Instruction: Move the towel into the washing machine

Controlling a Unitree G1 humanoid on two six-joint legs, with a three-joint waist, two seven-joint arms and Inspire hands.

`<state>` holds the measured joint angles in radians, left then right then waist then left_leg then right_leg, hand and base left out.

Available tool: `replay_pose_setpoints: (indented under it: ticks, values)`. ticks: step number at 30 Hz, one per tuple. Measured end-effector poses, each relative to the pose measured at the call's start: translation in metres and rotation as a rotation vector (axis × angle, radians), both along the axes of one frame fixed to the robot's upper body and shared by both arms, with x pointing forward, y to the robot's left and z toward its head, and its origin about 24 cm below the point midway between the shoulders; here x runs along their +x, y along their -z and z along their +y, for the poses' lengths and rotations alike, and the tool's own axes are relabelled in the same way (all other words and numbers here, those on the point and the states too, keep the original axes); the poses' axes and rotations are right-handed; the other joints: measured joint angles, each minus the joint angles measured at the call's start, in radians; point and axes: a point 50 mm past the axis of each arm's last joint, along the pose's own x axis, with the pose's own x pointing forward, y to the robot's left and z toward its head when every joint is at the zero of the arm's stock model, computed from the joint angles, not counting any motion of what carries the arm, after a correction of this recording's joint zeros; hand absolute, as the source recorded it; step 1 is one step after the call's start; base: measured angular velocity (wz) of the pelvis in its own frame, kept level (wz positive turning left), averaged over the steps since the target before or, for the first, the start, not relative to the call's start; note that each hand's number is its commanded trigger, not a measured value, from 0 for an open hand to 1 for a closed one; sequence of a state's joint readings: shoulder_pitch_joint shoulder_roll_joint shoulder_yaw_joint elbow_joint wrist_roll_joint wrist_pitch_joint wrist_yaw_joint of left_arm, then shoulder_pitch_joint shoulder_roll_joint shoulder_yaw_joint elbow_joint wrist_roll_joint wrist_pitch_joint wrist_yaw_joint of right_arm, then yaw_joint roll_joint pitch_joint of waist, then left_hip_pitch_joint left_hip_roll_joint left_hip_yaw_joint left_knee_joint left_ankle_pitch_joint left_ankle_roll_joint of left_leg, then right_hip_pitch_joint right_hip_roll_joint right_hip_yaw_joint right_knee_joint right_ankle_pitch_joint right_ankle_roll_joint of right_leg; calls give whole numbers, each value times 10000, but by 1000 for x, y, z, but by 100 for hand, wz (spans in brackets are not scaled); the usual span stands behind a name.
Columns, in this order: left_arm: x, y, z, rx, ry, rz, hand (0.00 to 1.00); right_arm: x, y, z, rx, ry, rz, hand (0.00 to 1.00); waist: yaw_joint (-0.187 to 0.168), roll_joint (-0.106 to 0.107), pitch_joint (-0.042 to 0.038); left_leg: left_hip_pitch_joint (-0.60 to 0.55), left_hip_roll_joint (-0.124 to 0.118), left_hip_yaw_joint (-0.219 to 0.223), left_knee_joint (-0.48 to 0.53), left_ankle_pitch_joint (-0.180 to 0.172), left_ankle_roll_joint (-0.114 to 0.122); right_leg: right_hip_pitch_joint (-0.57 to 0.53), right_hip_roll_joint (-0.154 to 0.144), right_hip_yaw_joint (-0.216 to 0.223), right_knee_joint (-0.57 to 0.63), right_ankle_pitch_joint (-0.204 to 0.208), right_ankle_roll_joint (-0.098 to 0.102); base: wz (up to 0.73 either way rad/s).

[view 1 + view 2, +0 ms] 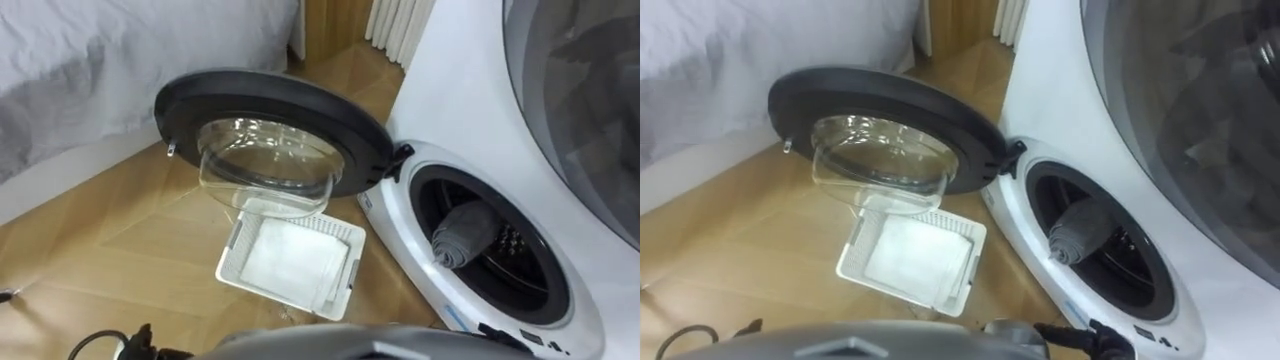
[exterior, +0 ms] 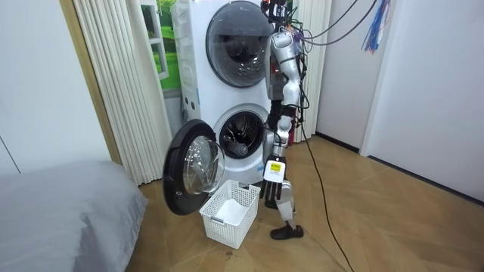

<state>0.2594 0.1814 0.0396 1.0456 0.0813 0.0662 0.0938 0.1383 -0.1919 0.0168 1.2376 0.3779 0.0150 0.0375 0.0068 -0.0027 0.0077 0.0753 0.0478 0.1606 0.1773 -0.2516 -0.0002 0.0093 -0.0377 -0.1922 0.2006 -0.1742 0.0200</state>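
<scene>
Standing at 3 o'clock of the washing machine in the room view, the robot looked down on a bed at 11 o'clock and on the machine's open door, which was swung out at 9 o'clock of the drum. A white basket sat on the wooden floor at 6 o'clock of the door. The grey towel lay rolled inside the drum mouth. The robot's left hand hung beside the basket, and whether its fingers were open or closed could not be told
</scene>
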Motion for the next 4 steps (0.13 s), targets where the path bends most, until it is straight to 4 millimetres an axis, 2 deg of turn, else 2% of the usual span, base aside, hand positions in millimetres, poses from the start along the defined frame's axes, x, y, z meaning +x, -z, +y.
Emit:
replay_pose_setpoints:
  ticks: [4]
  values:
    - [-5, 2, -3, -268, -92, 423, 0, -1, 0, 1, 140, 9, 82, 0, -22, 3, 16, 237, 12, -11, -112, -7, -12, 256, 37, 7, -143, -1, 1, 0]
